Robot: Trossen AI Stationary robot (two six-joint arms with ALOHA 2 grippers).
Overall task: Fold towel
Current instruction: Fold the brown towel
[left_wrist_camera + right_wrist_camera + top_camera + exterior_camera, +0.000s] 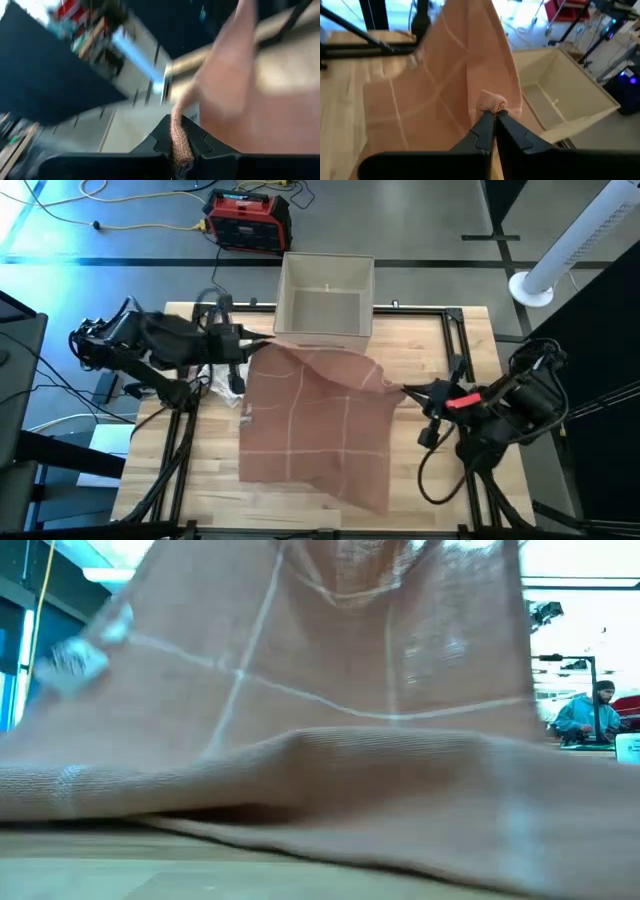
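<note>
The towel (320,425) is soft, matt woven cloth with a coarse, ribbed weave showing at its pinched corner. The table (420,490) is pale, smooth wood with visible grain; the open box (325,298) looks like beige fabric over stiff panels

The table (200,480) has a light wooden top with a black metal frame (455,340) along its edges. At its far edge stands an open beige box (325,298), and in the right wrist view the same box (560,100) shows a small pale pull tab on its bottom. On the grey floor behind the table there is a red and black device (248,220), with yellow cables (120,220) lying near it. A white perforated column on a round base (560,265) stands at the far right. In the low view, a person (587,715) in a blue-green top is seen far in the room behind.
</note>
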